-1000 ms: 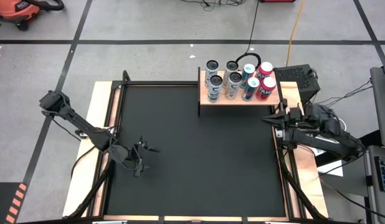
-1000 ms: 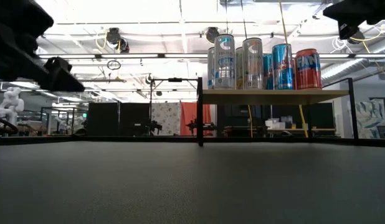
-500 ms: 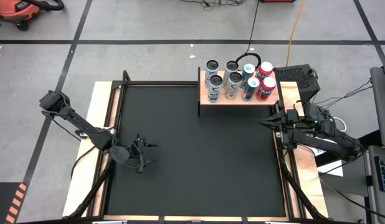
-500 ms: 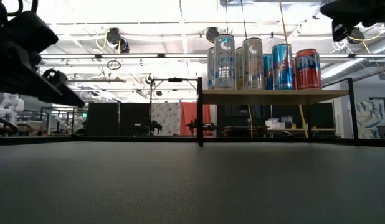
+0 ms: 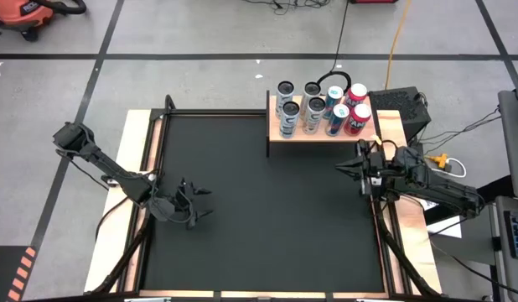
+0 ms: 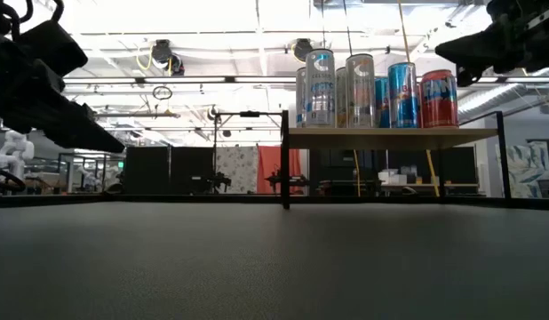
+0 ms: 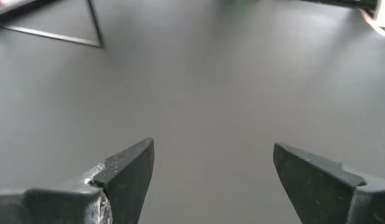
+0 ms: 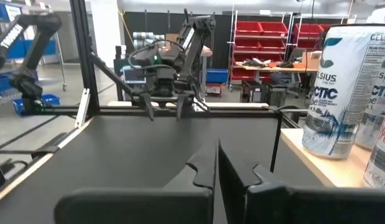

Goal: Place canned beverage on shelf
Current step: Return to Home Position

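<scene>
Right hand [image 5: 344, 168] moved inward, closed, loaded shelf [image 5: 324, 137] nearby, apart

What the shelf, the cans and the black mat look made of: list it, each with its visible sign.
Shelf: seemingly pale bare wood, matte; flat tan top and plank edge.
Cans: probably aluminium, glossy print; silvery lids, bright highlights.
Black mat: maybe rubber or foam, matte; finely grainy, no glare.

High view overhead, straight down; low view table-level; both share shelf [image 5: 319, 137].
</scene>
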Tool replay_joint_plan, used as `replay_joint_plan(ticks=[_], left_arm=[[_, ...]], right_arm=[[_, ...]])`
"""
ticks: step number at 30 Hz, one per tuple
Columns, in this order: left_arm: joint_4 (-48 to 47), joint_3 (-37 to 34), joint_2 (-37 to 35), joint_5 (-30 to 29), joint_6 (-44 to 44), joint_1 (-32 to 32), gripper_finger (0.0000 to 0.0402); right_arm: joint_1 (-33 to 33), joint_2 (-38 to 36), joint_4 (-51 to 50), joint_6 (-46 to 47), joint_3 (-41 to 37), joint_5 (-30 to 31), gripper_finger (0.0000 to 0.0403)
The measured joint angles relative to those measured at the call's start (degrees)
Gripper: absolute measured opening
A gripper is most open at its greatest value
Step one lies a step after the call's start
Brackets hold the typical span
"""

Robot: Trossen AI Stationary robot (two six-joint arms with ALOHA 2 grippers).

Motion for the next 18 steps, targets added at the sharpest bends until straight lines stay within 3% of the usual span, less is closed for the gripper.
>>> replay_joint_plan(ticks=[5,10,18], left_arm=[[6.2,-0.9,0.0,4.9,4.7,0.0,0.0333],[31.3,-9.7,-1.1,10.7,14.8,0.0,0.0333],[30.2,-9.6,-4.7,13.4,13.7,0.0,0.0333]], right_arm=[[0.0,0.0,0.5,-1.6,-0.8,0.2,0.0000],[0.0,0.0,2.7,-1.5,-0.8,0.2,0.0000],[-0.1,-0.2,3.7,-2.3,-0.8,0.3,0.0000]])
